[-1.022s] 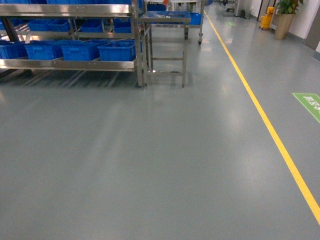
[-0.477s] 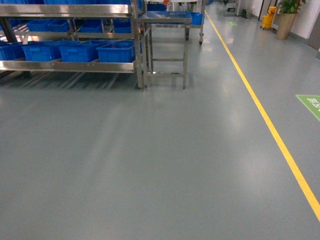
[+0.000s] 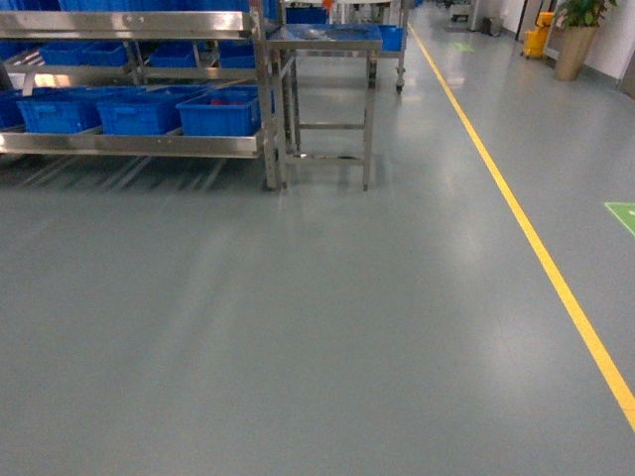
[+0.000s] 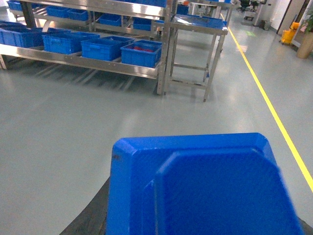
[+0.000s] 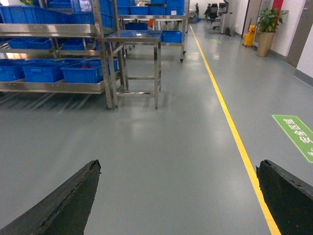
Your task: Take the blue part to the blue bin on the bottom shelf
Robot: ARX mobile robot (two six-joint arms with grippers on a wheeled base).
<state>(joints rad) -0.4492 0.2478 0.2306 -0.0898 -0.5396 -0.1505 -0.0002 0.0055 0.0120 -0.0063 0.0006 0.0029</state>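
The blue part (image 4: 205, 186) fills the lower half of the left wrist view, a dark-blue block with rounded corners. My left gripper (image 4: 195, 227) is shut on it; only one dark finger (image 4: 90, 218) shows at its left. Blue bins (image 3: 223, 111) stand in a row on the bottom shelf of a steel rack (image 3: 139, 144) far ahead on the left, also seen as bins (image 4: 142, 53) and bins (image 5: 83, 73) in the wrist views. My right gripper (image 5: 178, 196) hangs open over bare floor, holding nothing. Neither gripper shows in the head view.
A steel table (image 3: 322, 40) stands right of the rack. A yellow floor line (image 3: 536, 248) runs down the aisle on the right, with a green floor mark (image 3: 622, 213) beyond it. The nearest bin (image 4: 143, 48) holds red items. Grey floor lies between me and the rack.
The rack and table have grown slightly and slid down and left in the head view, and the green mark has moved right; my base has rolled closer.
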